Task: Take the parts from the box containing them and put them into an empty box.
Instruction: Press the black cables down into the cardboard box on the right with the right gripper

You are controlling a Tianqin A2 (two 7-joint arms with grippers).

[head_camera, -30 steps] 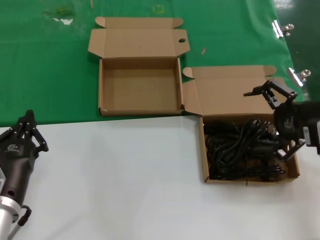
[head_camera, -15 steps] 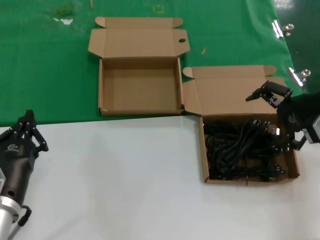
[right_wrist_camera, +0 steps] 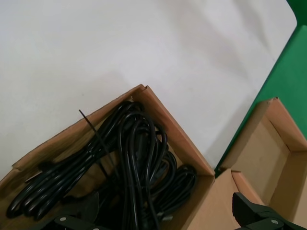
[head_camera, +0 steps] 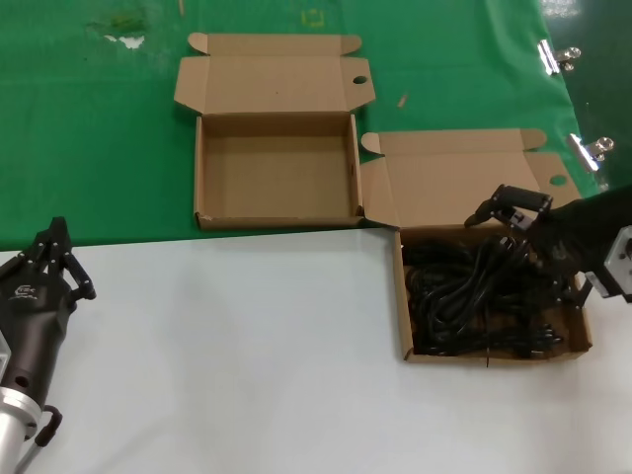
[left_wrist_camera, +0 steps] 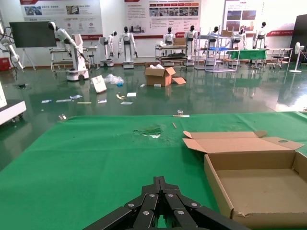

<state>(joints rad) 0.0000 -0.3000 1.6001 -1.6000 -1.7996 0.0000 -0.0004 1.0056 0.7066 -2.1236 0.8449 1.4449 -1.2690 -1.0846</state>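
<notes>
A green cloth (head_camera: pixel 99 128) covers the far half of the bench; the near half is bare pale surface (head_camera: pixel 227 365). Two metal clips (head_camera: pixel 558 56) sit at the cloth's far right edge. Out in the hall beyond, white humanoid robots (left_wrist_camera: pixel 127 44) stand in a row, and an open cardboard carton (left_wrist_camera: pixel 160 75) lies on the glossy floor.

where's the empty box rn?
In the head view the empty box sits open on the green mat at centre-left, far side of the table, its right wall beside the lid flap of the cable-filled box; the right gripper is over the latter.
</notes>
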